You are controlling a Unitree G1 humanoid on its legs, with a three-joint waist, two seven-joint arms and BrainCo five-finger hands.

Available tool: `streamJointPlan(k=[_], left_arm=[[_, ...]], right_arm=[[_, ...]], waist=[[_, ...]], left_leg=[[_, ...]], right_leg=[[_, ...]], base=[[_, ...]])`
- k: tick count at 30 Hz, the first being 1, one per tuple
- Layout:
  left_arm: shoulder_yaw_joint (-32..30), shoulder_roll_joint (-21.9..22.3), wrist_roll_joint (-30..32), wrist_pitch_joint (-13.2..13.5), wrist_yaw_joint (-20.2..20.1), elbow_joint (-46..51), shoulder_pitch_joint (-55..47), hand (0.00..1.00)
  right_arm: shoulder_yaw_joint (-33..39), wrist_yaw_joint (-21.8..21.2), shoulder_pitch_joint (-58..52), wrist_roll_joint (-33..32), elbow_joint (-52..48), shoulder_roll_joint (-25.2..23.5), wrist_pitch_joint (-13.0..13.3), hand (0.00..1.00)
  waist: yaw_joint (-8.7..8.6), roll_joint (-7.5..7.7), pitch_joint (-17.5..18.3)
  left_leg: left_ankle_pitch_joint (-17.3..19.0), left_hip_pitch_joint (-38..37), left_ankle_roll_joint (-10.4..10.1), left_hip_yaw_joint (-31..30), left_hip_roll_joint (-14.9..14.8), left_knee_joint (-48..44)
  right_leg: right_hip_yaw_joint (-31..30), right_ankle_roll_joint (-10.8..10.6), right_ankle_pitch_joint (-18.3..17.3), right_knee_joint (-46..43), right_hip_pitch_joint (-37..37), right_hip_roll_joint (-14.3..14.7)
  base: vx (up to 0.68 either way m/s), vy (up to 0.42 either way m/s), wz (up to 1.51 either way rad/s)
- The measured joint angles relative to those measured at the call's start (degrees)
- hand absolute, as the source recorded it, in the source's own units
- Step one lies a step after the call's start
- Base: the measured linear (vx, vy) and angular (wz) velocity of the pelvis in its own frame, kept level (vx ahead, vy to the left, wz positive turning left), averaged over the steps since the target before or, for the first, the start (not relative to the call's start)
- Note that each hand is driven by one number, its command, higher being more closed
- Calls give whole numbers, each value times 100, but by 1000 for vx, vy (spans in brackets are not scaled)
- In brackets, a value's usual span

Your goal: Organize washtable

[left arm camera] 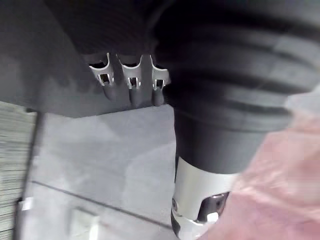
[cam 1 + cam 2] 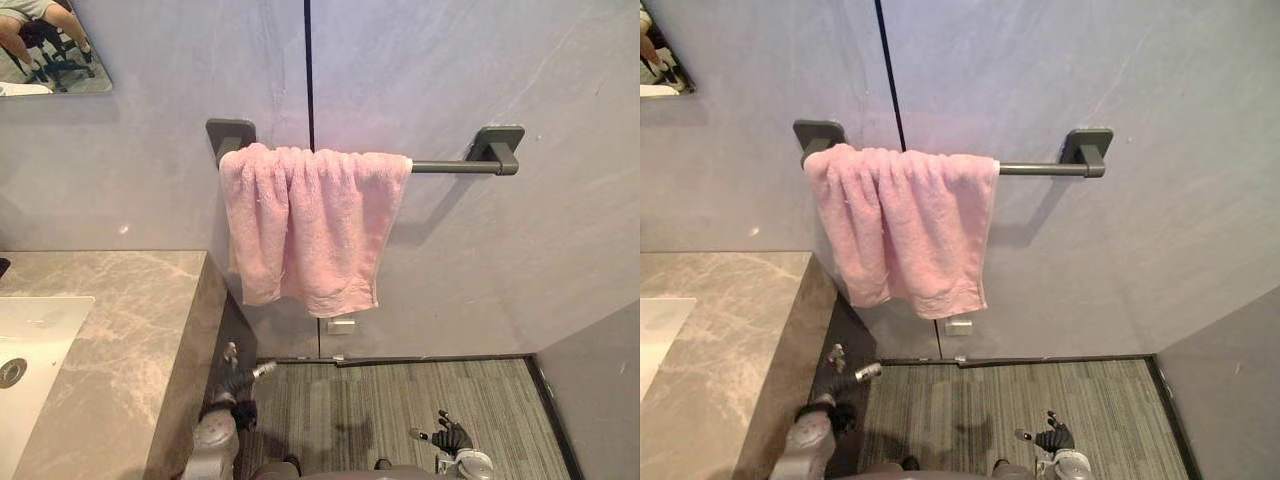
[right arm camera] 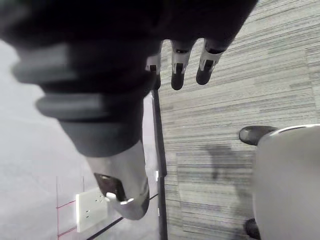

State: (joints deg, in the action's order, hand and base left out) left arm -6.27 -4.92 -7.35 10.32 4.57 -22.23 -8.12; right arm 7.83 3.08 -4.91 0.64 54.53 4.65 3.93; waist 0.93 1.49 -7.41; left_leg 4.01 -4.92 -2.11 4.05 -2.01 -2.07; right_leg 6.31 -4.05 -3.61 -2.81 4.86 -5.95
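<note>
- Left eye view, far left: a mirror corner sits on the grey wall. Below it is a marbled stone counter with a white sink set into it.
- Left hand: low beside the counter's dark side face. In the left wrist view its fingers lie in a straight row, apart from the thumb, holding nothing.
- Pink towel: draped over a dark towel bar fixed to the wall and bunched at the bar's left end. It hangs in folds just right of the counter's end, well above both hands, and the bar's right part is bare.
- White wall outlet: just below the towel's lower hem.
- Right hand: low over the striped grey floor, right of the towel. In the right wrist view its fingers hang straight and spread, holding nothing.
</note>
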Motion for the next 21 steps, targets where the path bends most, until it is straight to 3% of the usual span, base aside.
streamJointPlan(k=[9, 14, 21], left_arm=[[-87, -193, -197, 231, 77, 1699, -70, 0], [-149, -510, -164, 393, 179, 2030, 75, 0], [-303, -812, -146, 405, 209, 2069, 333, 0]], right_arm=[[-208, -63, -5, 200, -87, 118, -3, 0], [-220, -73, -1, 233, -88, 178, -3, 0], [-287, -99, 7, 237, -88, 254, -3, 0]], waist=[[-2, -93, 102], [-5, -119, 130], [-13, -117, 132]], left_leg=[[-10, -86, 8, -10, 19, 87], [-19, -171, 14, -4, 23, 180], [-19, -183, 15, 26, 19, 206]], right_leg=[[8, -8, 44, 147, 116, -4], [11, 8, 56, 238, 189, 3], [-23, 79, 106, 312, 203, 15]], base=[[-4, 1, 0], [0, 0, 0], [2, -7, -2]])
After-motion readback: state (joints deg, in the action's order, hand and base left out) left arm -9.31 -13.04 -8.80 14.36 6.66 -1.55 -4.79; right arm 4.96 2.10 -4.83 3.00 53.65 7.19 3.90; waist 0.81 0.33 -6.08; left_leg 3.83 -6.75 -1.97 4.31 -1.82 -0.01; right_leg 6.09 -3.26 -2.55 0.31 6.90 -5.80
